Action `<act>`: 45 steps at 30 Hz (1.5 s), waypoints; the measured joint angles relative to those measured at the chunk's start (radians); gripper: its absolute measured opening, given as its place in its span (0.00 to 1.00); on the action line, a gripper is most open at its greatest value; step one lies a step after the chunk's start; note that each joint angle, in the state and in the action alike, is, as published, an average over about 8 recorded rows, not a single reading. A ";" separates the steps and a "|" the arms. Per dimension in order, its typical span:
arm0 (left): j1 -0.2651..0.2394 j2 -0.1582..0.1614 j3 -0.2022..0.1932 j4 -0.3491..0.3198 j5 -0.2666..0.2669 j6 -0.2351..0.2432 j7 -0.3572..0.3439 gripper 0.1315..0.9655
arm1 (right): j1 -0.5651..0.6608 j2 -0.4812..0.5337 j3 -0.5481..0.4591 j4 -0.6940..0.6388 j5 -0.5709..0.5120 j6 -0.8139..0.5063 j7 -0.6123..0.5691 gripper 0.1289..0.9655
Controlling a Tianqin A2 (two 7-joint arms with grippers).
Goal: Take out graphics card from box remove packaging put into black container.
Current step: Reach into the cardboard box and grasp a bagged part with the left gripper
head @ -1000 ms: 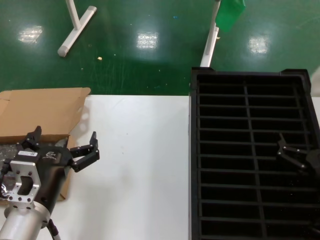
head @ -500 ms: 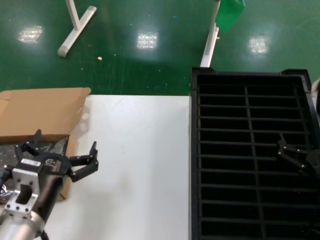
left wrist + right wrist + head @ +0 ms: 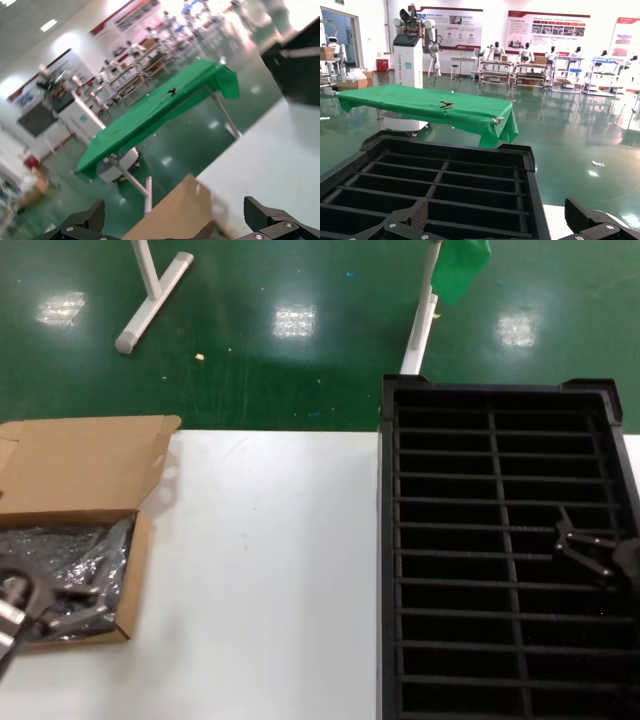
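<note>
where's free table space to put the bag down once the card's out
The white table is bare between the box on the robot's left and the black container on its right. The box corner is crowded: the left gripper sits over the packaging inside. The right gripper hovers over the container's slots.

No readable text anywhere. Head view: box (image 3: 85, 465), black container (image 3: 505, 540) and counter (image 3: 270, 570) carry no label or print. Right wrist view: wall posters (image 3: 547, 32) w/ red headers, upper centre to upper right of frame, lettering too small to read; white cabinet (image 3: 411, 55) at upper left has a pale blue panel, nothing legible. Left wrist view: background signs blurred, unreadable.
</note>
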 joint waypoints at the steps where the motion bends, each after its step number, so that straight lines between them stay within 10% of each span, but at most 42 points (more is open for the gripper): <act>1: 0.010 -0.008 -0.017 -0.003 -0.001 0.013 0.028 1.00 | 0.000 0.000 0.000 0.000 0.000 0.000 0.000 1.00; 21: 0.097 -0.140 -0.226 0.138 -0.058 0.251 0.454 1.00 | 0.000 0.000 0.000 0.000 0.000 0.000 0.000 1.00; 35: -0.162 -0.200 -0.154 0.513 -0.110 0.460 0.874 1.00 | 0.000 0.000 0.000 0.000 0.000 0.000 0.000 1.00; 45: -0.272 -0.214 -0.084 0.631 -0.097 0.449 0.971 1.00 | 0.000 0.000 0.000 0.000 0.000 0.000 0.000 1.00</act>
